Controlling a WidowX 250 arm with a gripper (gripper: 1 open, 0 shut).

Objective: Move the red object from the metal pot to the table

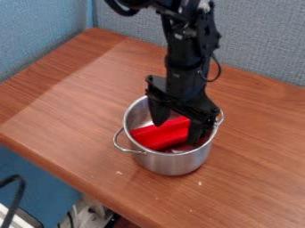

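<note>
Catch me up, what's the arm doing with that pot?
The arm is working on getting the red block out of the metal pot. Its gripper is open, fingers reaching down into the pot at the block. The block still lies inside; it's not on the table yet.
</note>
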